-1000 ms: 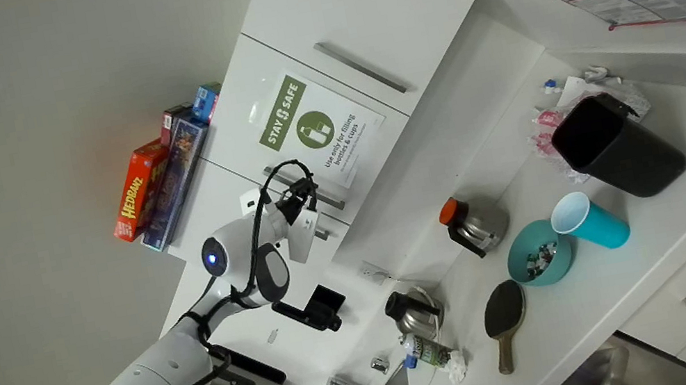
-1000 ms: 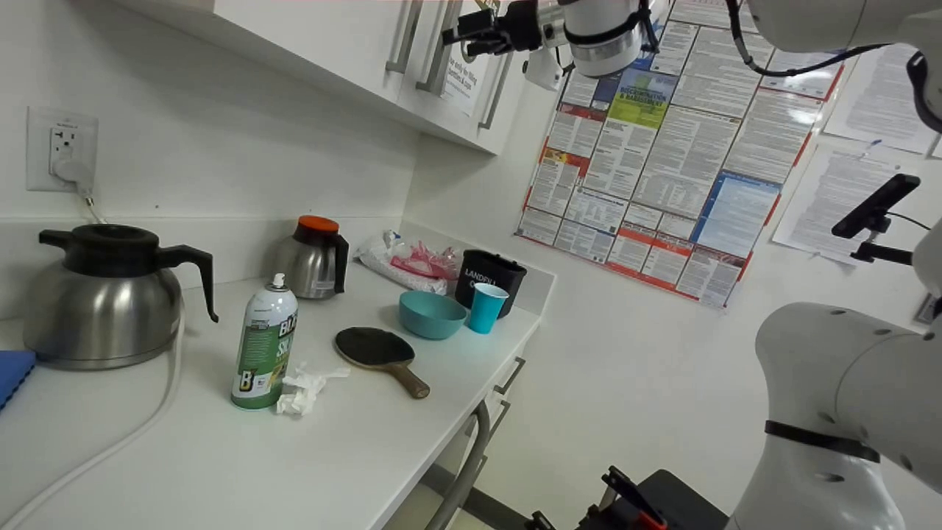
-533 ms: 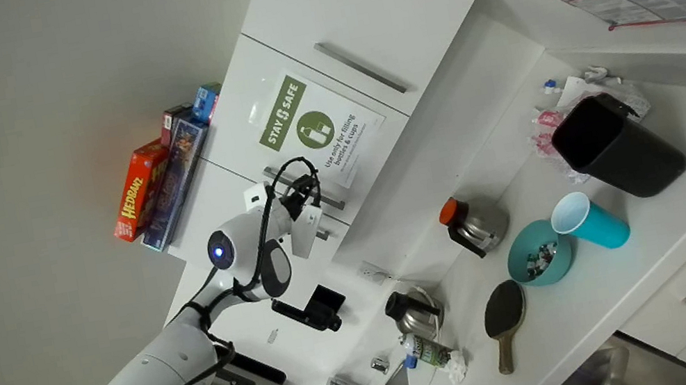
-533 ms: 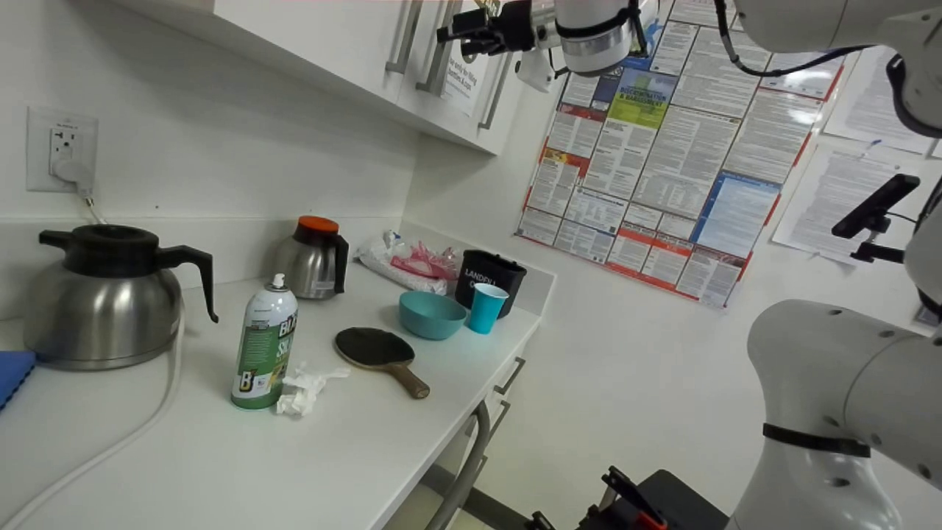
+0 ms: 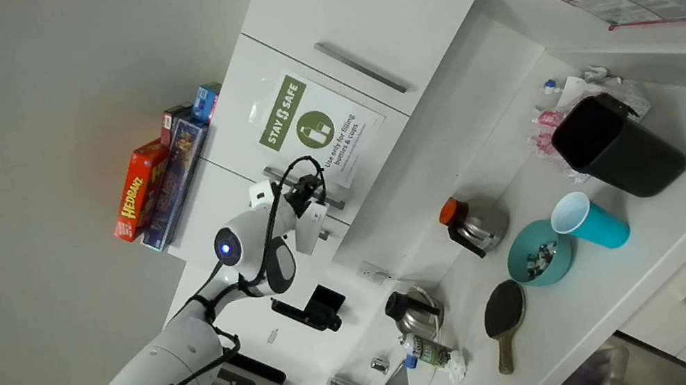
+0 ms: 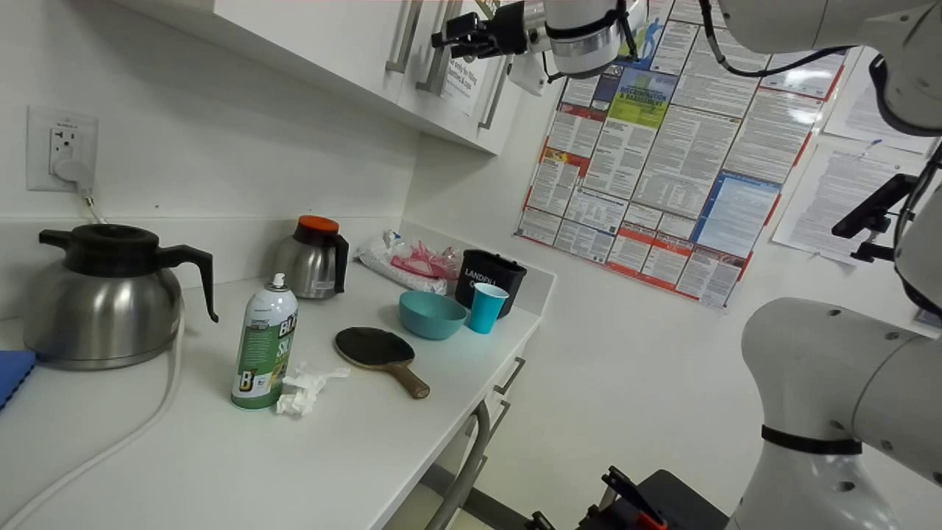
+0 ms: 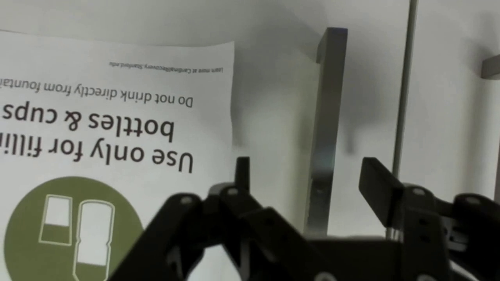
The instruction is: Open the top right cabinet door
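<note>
The top right cabinet door (image 5: 234, 134) is white and shut, with a green-and-white notice (image 5: 331, 127). Its slim silver bar handle (image 5: 335, 204) also shows in an exterior view (image 6: 433, 79). The wrist view is upside down and shows the notice (image 7: 117, 117) at left and the handle (image 7: 327, 101) running down between the fingers. My gripper (image 7: 308, 175) is open, one finger to each side of the handle as seen there; neither visibly touches it. In an exterior view the gripper (image 6: 450, 38) is at the handle and hides part of it; the remaining depth gap is unclear.
The neighbouring door's handle (image 7: 491, 68) is close beyond the door seam. A plain white door (image 5: 338, 3) adjoins on the far side. Boxed games (image 5: 135, 194) sit on top of the cabinets. Below, the counter holds carafes (image 6: 118, 309), a bowl (image 6: 432, 315) and a spray can (image 6: 265, 346).
The arm and gripper have moved steadily a little closer to the cabinet, towards the notice door's handle. The door and the counter items have not moved.
</note>
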Controlling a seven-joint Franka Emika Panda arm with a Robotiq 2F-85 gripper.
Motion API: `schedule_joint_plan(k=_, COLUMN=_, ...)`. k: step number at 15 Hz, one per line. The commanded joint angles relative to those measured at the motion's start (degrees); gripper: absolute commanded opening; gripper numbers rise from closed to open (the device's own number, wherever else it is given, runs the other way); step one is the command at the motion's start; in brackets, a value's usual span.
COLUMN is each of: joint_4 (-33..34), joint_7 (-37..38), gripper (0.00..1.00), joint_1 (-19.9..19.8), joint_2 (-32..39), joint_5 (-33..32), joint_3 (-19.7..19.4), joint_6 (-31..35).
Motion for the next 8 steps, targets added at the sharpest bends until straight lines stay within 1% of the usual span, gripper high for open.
schedule_joint_plan(k=1, joint_4=1.7, joint_7=-2.4, gripper=0.42, joint_1=4.6, joint_2=1.0, joint_5=2.3, joint_3=-4.0, joint_6=2.3)
schedule_joint_plan(k=6, joint_4=1.8, joint_7=-2.1, gripper=0.04, joint_1=8.9, joint_2=0.3, joint_5=1.4, joint_3=-7.5, joint_6=2.8)
schedule_joint_plan(k=7, joint_4=1.6, joint_7=-1.5, gripper=0.01, joint_1=8.8, joint_2=0.3, joint_5=1.0, joint_3=-7.4, joint_6=2.7)
schedule_joint_plan(k=8, joint_4=1.4, joint_7=-0.3, gripper=0.02, joint_1=8.1, joint_2=0.6, joint_5=0.8, joint_3=-7.1, joint_6=2.8)
